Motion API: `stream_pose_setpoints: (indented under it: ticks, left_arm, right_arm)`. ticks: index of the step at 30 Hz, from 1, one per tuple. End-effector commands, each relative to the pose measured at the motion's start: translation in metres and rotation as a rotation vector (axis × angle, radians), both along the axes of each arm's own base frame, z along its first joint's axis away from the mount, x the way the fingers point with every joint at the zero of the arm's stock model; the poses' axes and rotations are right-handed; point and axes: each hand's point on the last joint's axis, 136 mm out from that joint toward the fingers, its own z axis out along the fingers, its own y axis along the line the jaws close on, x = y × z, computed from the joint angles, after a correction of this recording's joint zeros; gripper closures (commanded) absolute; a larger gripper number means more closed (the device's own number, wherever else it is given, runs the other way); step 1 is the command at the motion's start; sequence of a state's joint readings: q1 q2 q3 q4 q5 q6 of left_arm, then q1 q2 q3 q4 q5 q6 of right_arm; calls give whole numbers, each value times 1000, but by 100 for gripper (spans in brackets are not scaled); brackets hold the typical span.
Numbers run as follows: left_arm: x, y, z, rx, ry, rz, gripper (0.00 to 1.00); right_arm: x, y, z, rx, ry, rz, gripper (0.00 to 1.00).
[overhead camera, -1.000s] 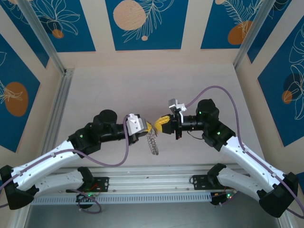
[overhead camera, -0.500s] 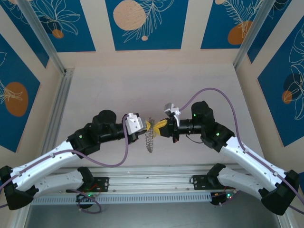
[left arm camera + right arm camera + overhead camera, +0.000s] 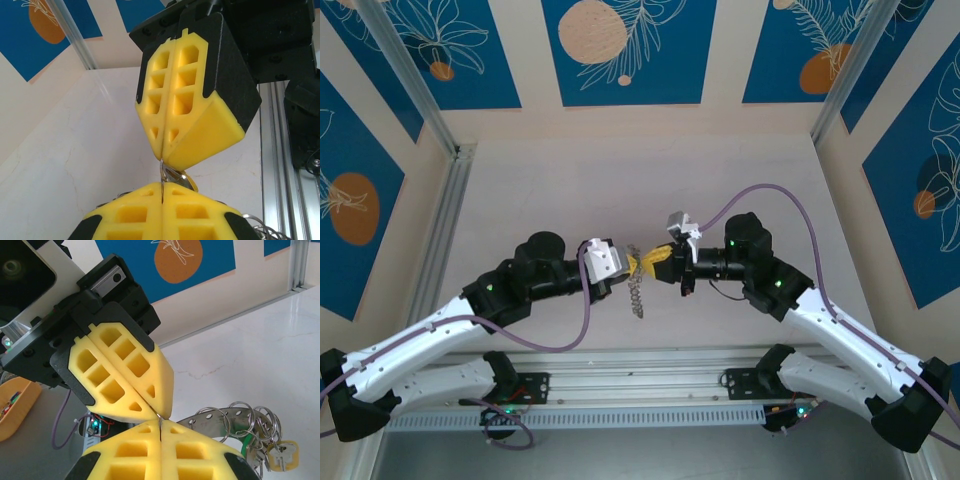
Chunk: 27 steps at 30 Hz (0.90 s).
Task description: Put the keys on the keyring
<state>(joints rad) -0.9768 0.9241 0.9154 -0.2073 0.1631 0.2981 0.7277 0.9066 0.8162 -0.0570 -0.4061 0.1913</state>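
I see both arms meeting tip to tip above the desk [image 3: 550, 190]. The left fingers [image 3: 636, 264] are pressed fully together on the keyring [image 3: 637, 292], which hangs below them. The right fingers [image 3: 657, 262] are closed too, with a thin metal sliver [image 3: 160, 423] in their seam; I cannot tell what it is. 1 pale key [image 3: 278, 452] dangles among small rings at the keyring's far end.

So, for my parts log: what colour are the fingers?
Yellow fingers, clearest in the left wrist view.
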Motion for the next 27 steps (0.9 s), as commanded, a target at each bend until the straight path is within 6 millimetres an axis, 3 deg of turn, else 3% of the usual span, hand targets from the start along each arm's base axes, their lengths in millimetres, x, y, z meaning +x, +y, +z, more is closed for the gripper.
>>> stream_pose_setpoints:
  ticks: [1, 14, 27]
  left_arm:
    - [-9, -2, 24, -57, -47, -36, 100]
    - [-14, -1, 27, -70, -51, -62, 100]
    - [-18, -2, 26, -69, -48, -82, 100]
  right_arm:
    - [2, 1, 5, 17, -12, -13, 100]
    - [16, 2, -6, -41, 23, -69, 100]
    - [26, -6, -1, -13, 60, -114, 100]
